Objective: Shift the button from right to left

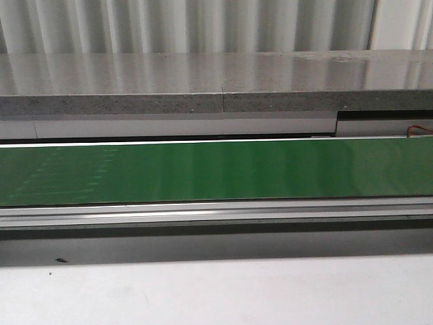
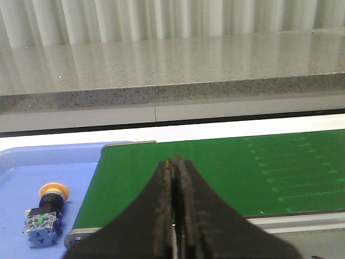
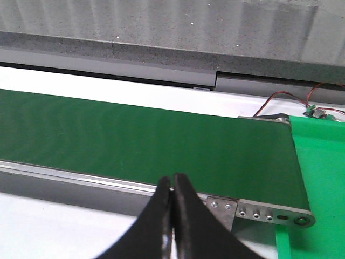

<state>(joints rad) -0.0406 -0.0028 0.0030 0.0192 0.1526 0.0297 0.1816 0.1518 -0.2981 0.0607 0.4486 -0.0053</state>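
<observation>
Button already on the left, both arms idle.

The button [image 2: 47, 211] lies in the blue tray [image 2: 16, 178] at the belt's [image 2: 215, 172] nine o'clock; left gripper [image 2: 176, 162] and right gripper [image 3: 173, 178] are pressed together, empty. Nothing to fetch unless another button arrives.

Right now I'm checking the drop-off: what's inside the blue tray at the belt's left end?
The button lies on its side in the blue tray, beside the green belt. The tray's remainder runs out of view, so other contents cannot be seen.
</observation>
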